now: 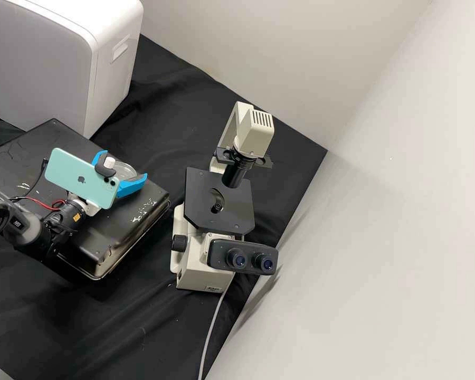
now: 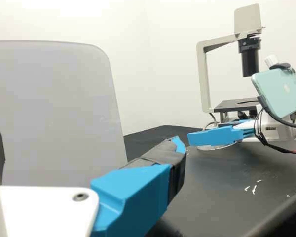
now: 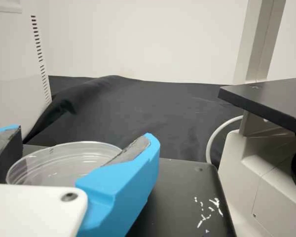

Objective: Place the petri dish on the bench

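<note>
The clear petri dish (image 3: 59, 165) lies low on top of a black case (image 1: 116, 227) at the left of the bench. My right gripper (image 3: 79, 145) is shut on the petri dish (image 1: 125, 169), one blue finger pressed against each side of its rim. The right arm carries a mint-green phone (image 1: 82, 178) on its wrist. My left gripper (image 2: 84, 148) stands open with nothing between its fingers. It faces the white box (image 2: 49, 108), and off to one side it sees the right arm's blue finger (image 2: 217, 136) over the dish (image 2: 212, 146).
A beige microscope (image 1: 216, 248) with a black stage (image 1: 237, 206) stands mid-bench, right of the case. A large white box (image 1: 63, 58) fills the back left corner. Black cloth (image 1: 142, 316) covers the bench in front. A grey cable (image 1: 211, 327) trails from the microscope.
</note>
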Robot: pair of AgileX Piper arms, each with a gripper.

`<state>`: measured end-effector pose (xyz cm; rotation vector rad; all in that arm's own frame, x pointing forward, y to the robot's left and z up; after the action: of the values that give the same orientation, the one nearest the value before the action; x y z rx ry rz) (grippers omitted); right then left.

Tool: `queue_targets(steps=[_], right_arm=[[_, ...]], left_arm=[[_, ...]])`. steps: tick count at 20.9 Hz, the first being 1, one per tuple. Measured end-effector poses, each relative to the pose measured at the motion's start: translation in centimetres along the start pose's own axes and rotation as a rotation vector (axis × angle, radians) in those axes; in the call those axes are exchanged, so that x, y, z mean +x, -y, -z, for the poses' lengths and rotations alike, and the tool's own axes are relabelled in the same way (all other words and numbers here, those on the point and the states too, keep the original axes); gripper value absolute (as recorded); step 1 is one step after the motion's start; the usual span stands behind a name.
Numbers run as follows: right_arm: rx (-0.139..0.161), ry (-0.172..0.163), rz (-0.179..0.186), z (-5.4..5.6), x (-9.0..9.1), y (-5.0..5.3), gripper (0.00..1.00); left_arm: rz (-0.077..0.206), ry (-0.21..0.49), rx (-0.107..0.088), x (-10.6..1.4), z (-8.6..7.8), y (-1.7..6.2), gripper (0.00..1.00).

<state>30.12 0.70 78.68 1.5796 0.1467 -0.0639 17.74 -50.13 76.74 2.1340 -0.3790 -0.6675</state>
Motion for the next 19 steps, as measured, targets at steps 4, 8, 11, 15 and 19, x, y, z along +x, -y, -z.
queue_targets(steps=[4,8,11,15,19], right_arm=[[0.005,0.02,-0.019,-0.6,-0.1,-0.5,0.0],[0.014,0.04,-0.032,-1.2,-0.6,-0.8,0.0],[0.014,0.038,-0.039,-1.2,-0.7,-0.9,1.0],[0.014,0.037,-0.039,-1.2,-0.7,-0.9,1.0],[0.014,0.037,-0.039,-1.2,-0.7,-0.9,1.0]], left_arm=[[0.0,0.0,0.0,0.0,0.0,0.0,1.0],[0.0,0.0,0.0,0.0,0.0,0.0,1.0],[0.0,0.0,0.0,0.0,0.0,0.0,1.0],[0.0,0.0,0.0,0.0,0.0,0.0,1.0],[0.0,0.0,0.0,0.0,0.0,0.0,1.0]])
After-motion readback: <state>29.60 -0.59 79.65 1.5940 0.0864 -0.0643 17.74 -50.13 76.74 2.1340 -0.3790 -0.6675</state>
